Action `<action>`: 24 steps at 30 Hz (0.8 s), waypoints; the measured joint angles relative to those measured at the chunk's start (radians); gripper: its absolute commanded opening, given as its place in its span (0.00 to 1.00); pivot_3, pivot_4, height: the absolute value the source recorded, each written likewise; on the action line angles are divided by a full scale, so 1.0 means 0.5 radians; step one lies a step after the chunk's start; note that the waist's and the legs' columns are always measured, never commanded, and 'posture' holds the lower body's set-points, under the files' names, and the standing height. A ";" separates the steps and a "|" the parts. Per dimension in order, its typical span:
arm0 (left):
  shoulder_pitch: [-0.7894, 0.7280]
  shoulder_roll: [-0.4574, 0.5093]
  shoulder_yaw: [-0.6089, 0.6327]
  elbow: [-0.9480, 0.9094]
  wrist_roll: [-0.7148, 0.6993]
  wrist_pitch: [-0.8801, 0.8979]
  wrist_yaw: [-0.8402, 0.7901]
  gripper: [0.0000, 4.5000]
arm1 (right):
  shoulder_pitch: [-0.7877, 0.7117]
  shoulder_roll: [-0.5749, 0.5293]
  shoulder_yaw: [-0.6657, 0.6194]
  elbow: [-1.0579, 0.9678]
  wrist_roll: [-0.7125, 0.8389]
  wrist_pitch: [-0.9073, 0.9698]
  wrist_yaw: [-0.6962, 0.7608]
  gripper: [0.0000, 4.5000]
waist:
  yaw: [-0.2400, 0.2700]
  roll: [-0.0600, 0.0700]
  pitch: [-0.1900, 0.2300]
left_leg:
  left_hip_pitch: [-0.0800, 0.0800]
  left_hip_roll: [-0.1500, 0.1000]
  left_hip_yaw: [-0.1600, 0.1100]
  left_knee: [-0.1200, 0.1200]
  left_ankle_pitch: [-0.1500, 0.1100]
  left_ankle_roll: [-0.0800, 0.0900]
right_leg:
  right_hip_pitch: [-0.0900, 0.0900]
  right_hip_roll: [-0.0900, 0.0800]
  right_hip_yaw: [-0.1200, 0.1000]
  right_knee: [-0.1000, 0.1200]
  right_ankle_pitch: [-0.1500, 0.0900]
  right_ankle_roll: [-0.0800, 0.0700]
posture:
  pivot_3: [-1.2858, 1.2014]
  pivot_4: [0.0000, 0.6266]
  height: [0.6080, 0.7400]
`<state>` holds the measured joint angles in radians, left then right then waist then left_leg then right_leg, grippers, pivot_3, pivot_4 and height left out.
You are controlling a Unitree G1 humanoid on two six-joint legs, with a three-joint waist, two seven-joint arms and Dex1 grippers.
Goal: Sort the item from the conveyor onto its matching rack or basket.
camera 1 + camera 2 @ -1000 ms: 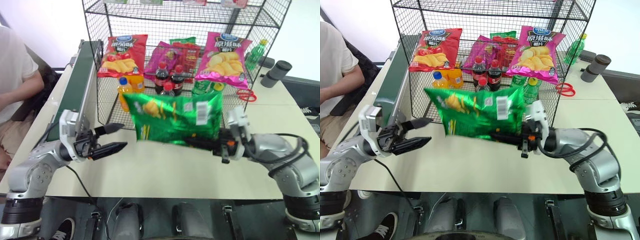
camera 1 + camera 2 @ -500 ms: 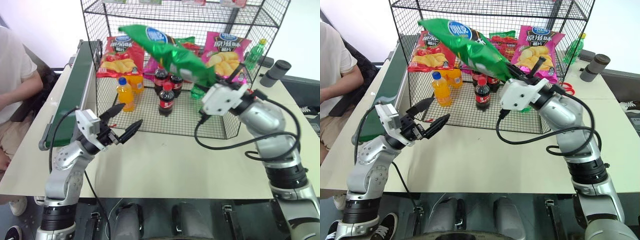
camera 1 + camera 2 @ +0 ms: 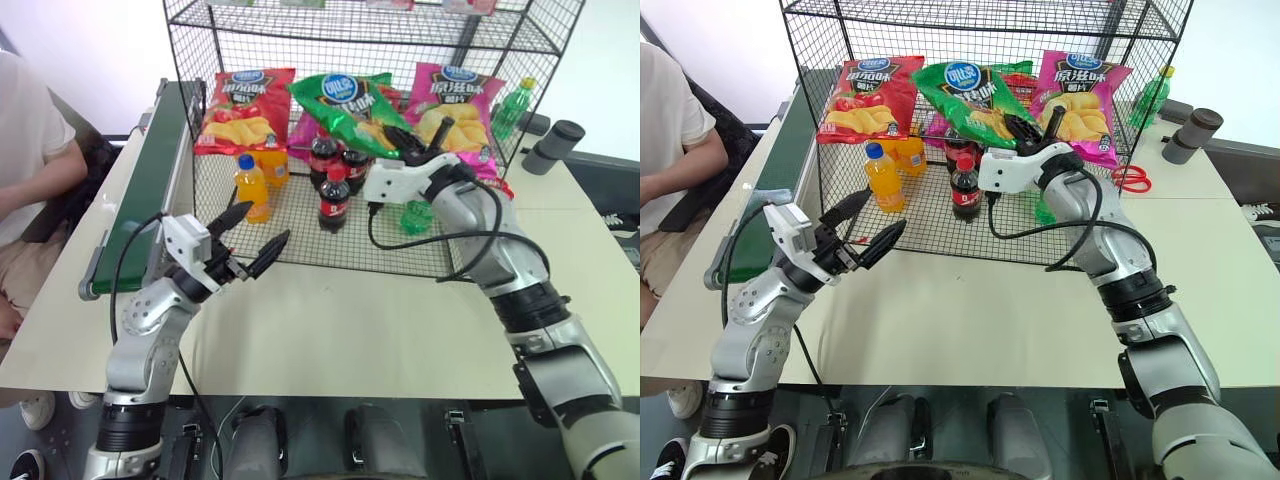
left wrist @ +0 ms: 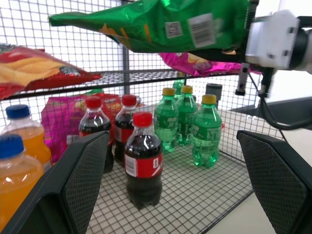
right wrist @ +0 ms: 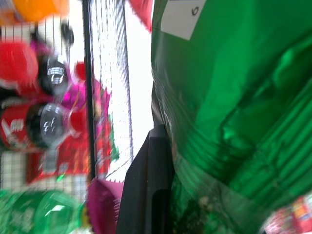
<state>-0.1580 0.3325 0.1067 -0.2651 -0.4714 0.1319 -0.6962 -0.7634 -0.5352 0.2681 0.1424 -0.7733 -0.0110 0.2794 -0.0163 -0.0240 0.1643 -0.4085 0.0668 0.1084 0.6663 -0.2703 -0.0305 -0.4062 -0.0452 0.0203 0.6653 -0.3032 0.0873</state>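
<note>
Carried forward since a second ago: green chip bag (image 3: 352, 108), then low over the worktop (image 3: 330, 340) in front of the rack (image 3: 330, 40), now up at the rack's middle tier, between the red chip bag (image 3: 243, 108) and the pink chip bag (image 3: 452, 108). Clamped at its lower edge by the right pincer (image 3: 405, 148), fingers closed on it. Left pincer (image 3: 255, 245) spread wide, empty, near the rack's front left corner, beside the conveyor (image 3: 150, 190), turned more toward the rack than before.

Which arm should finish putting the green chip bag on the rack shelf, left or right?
Right. The right gripper is shut on the green chip bag, holding it inside the rack between the red and pink bags. The left gripper is open outside the rack.
</note>
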 measured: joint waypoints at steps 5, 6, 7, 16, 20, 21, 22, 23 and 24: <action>0.004 -0.038 -0.052 -0.002 0.022 -0.011 0.033 0.99 | -0.183 0.095 0.033 0.254 -0.060 0.178 -0.085 0.00 | -0.008 0.000 0.000 | 0.000 0.001 0.000 0.000 0.000 0.000 | -0.002 0.001 0.000 0.002 0.000 0.000 | 0.52 0.24 1.00; 0.004 -0.038 -0.054 -0.002 0.024 -0.011 0.040 0.99 | -0.206 0.095 0.033 0.280 -0.067 0.194 -0.101 0.00 | -0.008 0.000 0.000 | 0.000 0.001 0.000 -0.001 0.000 0.000 | -0.002 0.001 0.000 0.002 0.000 0.000 | 0.52 0.24 1.00; 0.004 -0.037 -0.054 -0.002 0.028 -0.011 0.048 0.99 | -0.227 0.096 0.034 0.308 -0.078 0.217 -0.125 0.00 | -0.008 0.000 0.000 | 0.000 0.001 0.000 -0.001 0.000 0.000 | -0.002 0.001 0.000 0.002 0.000 0.000 | 0.52 0.24 1.00; 0.012 -0.061 -0.054 -0.013 0.015 -0.012 0.057 1.00 | -0.304 0.218 0.048 0.464 -0.025 0.270 -0.169 0.28 | -0.012 0.000 0.000 | 0.000 0.001 0.000 -0.001 0.000 0.001 | -0.002 0.000 0.000 0.002 0.000 0.000 | 0.52 0.24 1.00; 0.019 -0.061 -0.064 -0.018 0.016 -0.012 0.058 1.00 | -0.373 0.239 0.009 0.511 0.068 0.264 -0.182 0.69 | -0.012 0.000 0.000 | 0.001 0.001 0.000 -0.001 -0.001 0.001 | -0.002 0.000 0.000 0.002 0.000 0.000 | 0.52 0.24 1.00; 0.027 -0.061 -0.071 -0.023 0.016 -0.012 0.059 1.00 | -0.376 0.240 -0.003 0.505 0.089 0.262 -0.180 0.80 | -0.012 0.000 0.000 | 0.001 0.001 0.000 -0.001 -0.001 0.002 | -0.002 0.000 0.000 0.002 0.000 0.000 | 0.52 0.24 1.00; 0.042 -0.061 -0.073 -0.026 0.017 -0.013 0.059 1.00 | -0.376 0.240 -0.012 0.489 0.110 0.263 -0.174 0.88 | -0.014 0.000 0.000 | 0.001 0.001 0.000 -0.001 -0.001 0.002 | -0.001 0.000 0.001 0.002 0.000 0.000 | 0.52 0.24 1.00; 0.061 -0.061 -0.073 -0.026 0.019 -0.013 0.060 1.00 | -0.376 0.240 -0.024 0.462 0.135 0.264 -0.162 0.88 | -0.017 0.000 0.000 | 0.001 0.001 0.000 -0.001 -0.001 0.002 | -0.001 0.000 0.000 0.002 0.000 0.000 | 0.52 0.24 1.00; 0.070 -0.061 -0.073 -0.026 0.020 -0.014 0.061 1.00 | -0.375 0.242 -0.029 0.441 0.155 0.264 -0.143 0.88 | -0.020 0.000 0.000 | 0.001 0.001 -0.001 -0.001 -0.002 0.003 | -0.001 0.001 0.000 0.002 0.000 0.000 | 0.52 0.24 1.00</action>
<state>-0.1231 0.3022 0.0700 -0.2784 -0.4614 0.1251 -0.6655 -0.9511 -0.4141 0.2536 0.3630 -0.6957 0.1213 0.2081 -0.0263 -0.0239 0.1642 -0.4080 0.0675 0.1081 0.6656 -0.2711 -0.0291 -0.4069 -0.0449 0.0204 0.6666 -0.3031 0.0873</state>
